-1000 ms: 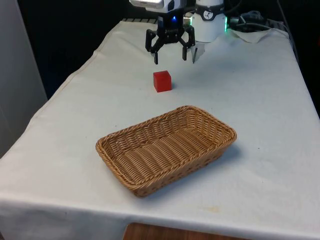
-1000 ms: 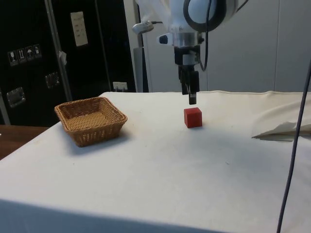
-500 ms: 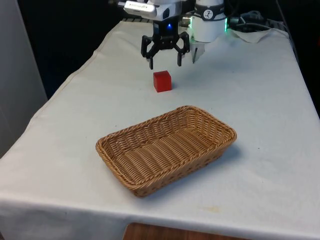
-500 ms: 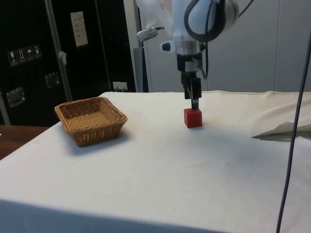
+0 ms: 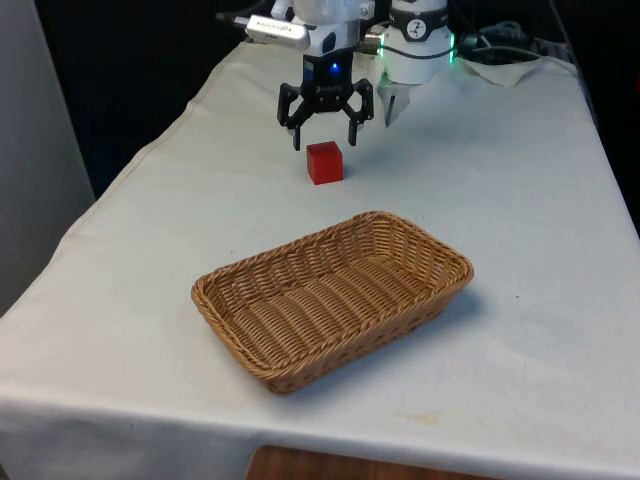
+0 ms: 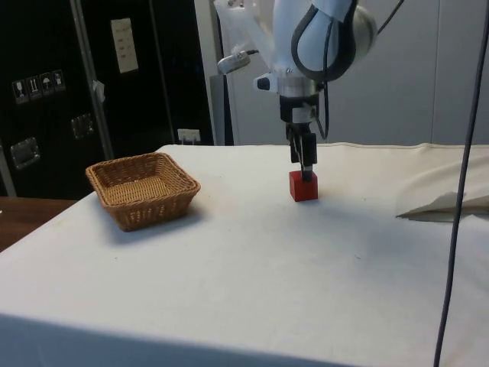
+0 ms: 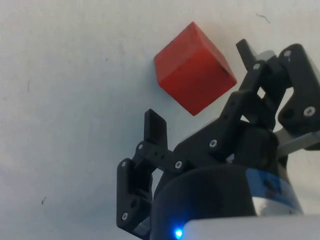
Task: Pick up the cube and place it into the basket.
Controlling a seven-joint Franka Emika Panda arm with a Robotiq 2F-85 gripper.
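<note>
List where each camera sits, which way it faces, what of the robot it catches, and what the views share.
Front view: looks across the table at the arm; basket nearest, open gripper above the red cube.
Side view: from the table's side, facing dark cabinets; arm and gripper shown.
Wrist view: looks down on the cloth past the fingers.
Shared: the cube.

Premises: a laboratory or test room. Evidence: a counter draped in a plain white cloth; dark cabinets behind it bearing a label sheet and small tags; a loose black cable hanging across the side view; black curtains.
</note>
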